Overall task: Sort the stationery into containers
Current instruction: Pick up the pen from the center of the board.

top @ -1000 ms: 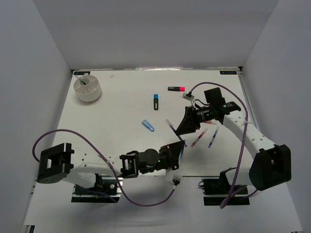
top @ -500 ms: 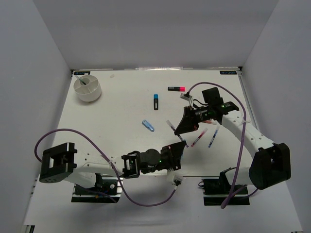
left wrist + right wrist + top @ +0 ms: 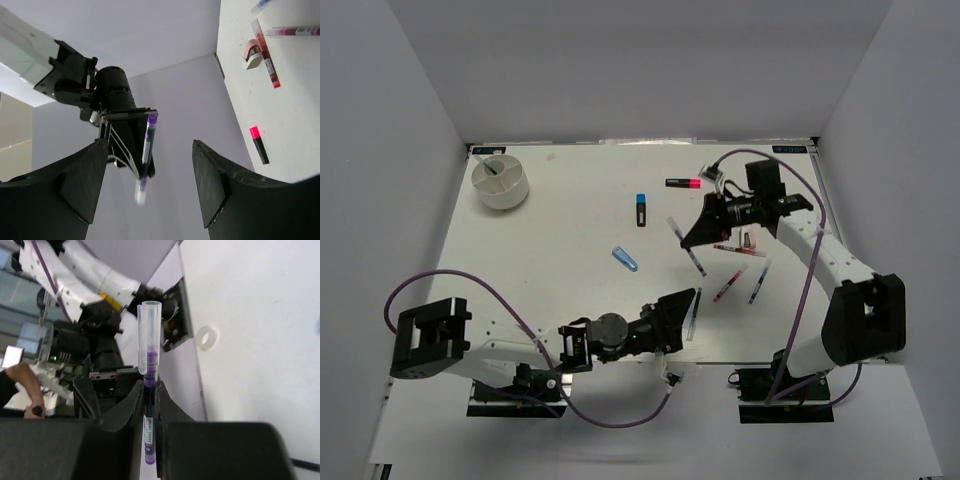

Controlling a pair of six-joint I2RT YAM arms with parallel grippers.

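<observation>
The right hand (image 3: 698, 232), up above the counter (image 3: 560, 250), grips a purple pen (image 3: 149, 340) tightly with its clear cap poking past the fingertips, while the left hand (image 3: 676, 314) gapes wide and empty near the front edge, well apart from the white tub (image 3: 500, 183).

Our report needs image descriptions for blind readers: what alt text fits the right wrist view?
The right gripper holds a purple pen with a clear cap in its shut jaws, vertical in the frame's centre. Behind it are the white table, a small white tape ring on it, and the left arm.
</observation>
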